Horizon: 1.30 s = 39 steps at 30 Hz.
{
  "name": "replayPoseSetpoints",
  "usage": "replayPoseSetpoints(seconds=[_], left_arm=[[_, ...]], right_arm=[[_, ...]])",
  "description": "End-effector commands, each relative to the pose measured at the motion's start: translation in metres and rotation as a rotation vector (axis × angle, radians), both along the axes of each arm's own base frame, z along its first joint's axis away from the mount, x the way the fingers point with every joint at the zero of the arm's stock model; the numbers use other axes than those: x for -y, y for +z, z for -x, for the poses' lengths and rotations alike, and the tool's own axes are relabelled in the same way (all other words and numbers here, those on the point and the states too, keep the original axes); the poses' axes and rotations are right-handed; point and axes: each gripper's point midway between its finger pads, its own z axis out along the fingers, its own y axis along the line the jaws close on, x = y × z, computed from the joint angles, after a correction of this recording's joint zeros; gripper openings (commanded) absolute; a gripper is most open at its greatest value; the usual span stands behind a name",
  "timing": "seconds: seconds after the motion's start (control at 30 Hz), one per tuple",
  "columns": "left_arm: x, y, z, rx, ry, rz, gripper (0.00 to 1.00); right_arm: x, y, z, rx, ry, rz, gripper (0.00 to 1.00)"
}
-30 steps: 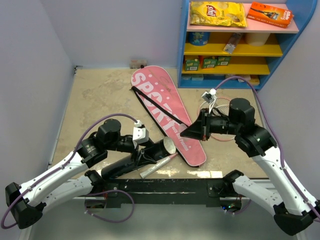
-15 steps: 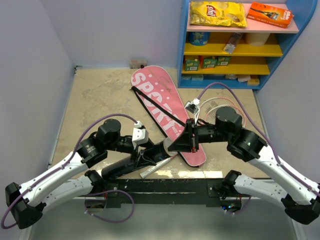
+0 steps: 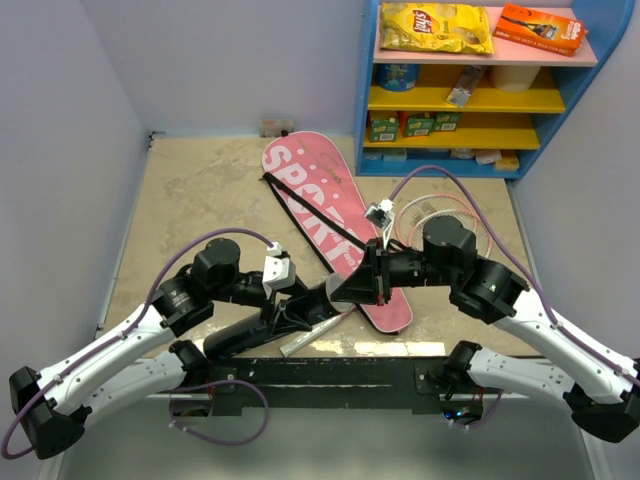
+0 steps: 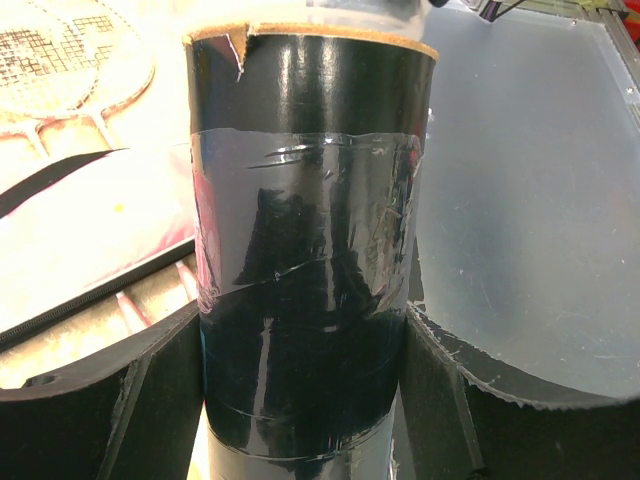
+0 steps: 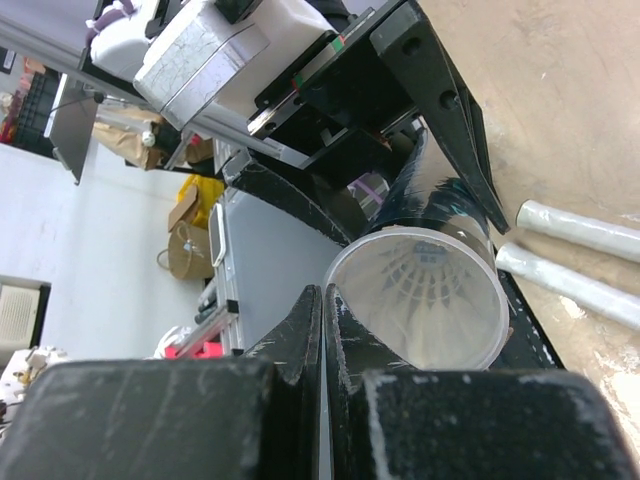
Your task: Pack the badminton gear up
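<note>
Left tool (image 3: 292, 312) clamped across black tube (image 4: 305, 200); right tool (image 5: 322, 330) pressed together at the tube's open mouth.
Tube slants along the surface's (image 3: 200, 190) near edge, left of middle, mouth facing right. White feather shuttlecock (image 5: 425, 290) sits inside, possibly more stacked behind it. Pink SPORT bag (image 3: 320, 200) lies diagonally mid-surface. Racket heads (image 3: 440, 215) are just beside the bag toward the right edge, with pale handles (image 5: 570, 285) under the tube mouth.
</note>
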Motion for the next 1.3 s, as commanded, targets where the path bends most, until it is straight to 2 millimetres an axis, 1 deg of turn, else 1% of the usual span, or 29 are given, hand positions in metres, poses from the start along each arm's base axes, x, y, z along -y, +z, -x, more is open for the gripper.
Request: replayPoseSetpoints(seconds=[0.0, 0.2, 0.37, 0.53, 0.8, 0.97, 1.13, 1.27], left_arm=[[0.005, 0.032, 0.000, 0.096, -0.029, 0.097, 0.24], [0.004, 0.034, 0.000, 0.103, -0.024, 0.100, 0.24], [0.005, 0.033, -0.001, 0.102, -0.021, 0.098, 0.24], [0.004, 0.033, -0.001, 0.103, -0.017, 0.098, 0.24], [0.004, 0.033, 0.001, 0.101, -0.026, 0.099, 0.24], [0.003, 0.035, 0.002, 0.107, -0.029, 0.107, 0.24], [0.002, 0.038, 0.004, 0.114, -0.032, 0.115, 0.24], [0.002, 0.037, 0.003, 0.113, -0.030, 0.113, 0.24]], right_arm=[[0.001, 0.006, 0.002, 0.026, -0.002, -0.023, 0.00], [0.002, 0.003, 0.007, 0.017, 0.004, -0.033, 0.00], [0.002, 0.006, 0.012, 0.010, 0.013, -0.049, 0.00], [-0.001, 0.001, 0.014, -0.001, 0.025, -0.054, 0.00], [-0.009, 0.003, 0.010, 0.019, 0.030, -0.053, 0.00], [-0.014, 0.000, 0.006, 0.023, 0.031, -0.037, 0.00], [-0.014, -0.003, 0.006, 0.025, 0.036, -0.029, 0.00], [-0.010, -0.004, 0.007, 0.029, 0.027, -0.028, 0.00]])
